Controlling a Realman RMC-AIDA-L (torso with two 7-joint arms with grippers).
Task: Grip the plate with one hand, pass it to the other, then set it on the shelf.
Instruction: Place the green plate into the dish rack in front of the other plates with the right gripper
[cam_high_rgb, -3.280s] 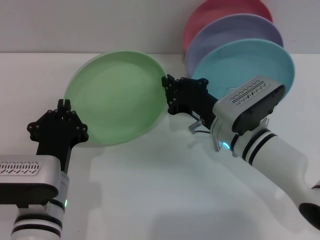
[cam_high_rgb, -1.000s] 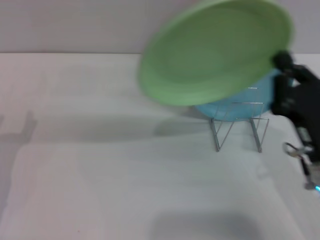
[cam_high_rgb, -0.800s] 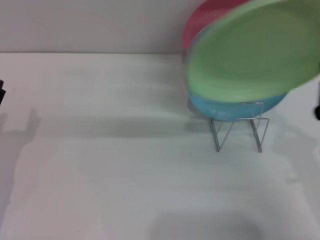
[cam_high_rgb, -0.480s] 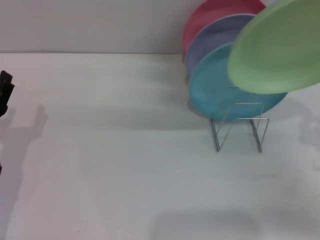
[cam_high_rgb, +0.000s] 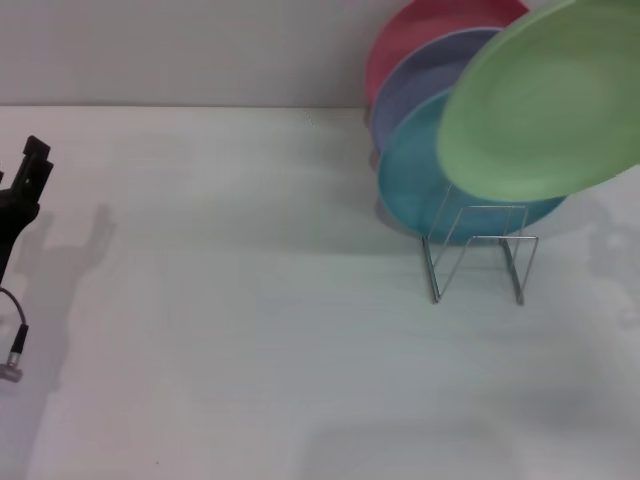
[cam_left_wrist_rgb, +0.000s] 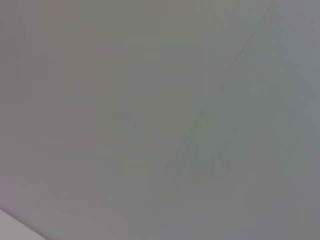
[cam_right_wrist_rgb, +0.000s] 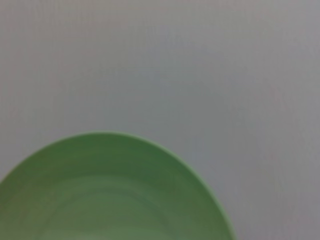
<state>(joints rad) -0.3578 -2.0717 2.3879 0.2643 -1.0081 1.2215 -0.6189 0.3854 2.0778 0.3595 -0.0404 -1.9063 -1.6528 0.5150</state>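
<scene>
Plate (cam_high_rgb: 545, 110), light green, hangs tilted in the air above the shelf (cam_high_rgb: 478, 252); the right gripper is outside the views. Left gripper (cam_high_rgb: 22, 200) is at the counter's (cam_high_rgb: 250, 330) far left edge, fingers unclear. Shelf holds turquoise plate (cam_high_rgb: 410, 185), lavender plate (cam_high_rgb: 420, 75), pink plate (cam_high_rgb: 420, 30).

White table (cam_high_rgb: 250, 330), matte, running back to a pale wall (cam_high_rgb: 180, 50). On it, far right: wire rack (cam_high_rgb: 478, 255), silver, upright loops and V struts, feet on the tabletop. In the rack, three plates on edge, one behind another: turquoise plate (cam_high_rgb: 415, 185) in front, lavender plate (cam_high_rgb: 420, 75) behind it, pink plate (cam_high_rgb: 420, 30) rearmost, against the wall. Front loops of the rack bare. Soft shadows on the tabletop at left edge and beside the rack. Near the left edge, a thin cable (cam_high_rgb: 14, 345) with a small plug; touching the table or not, cannot tell.
</scene>
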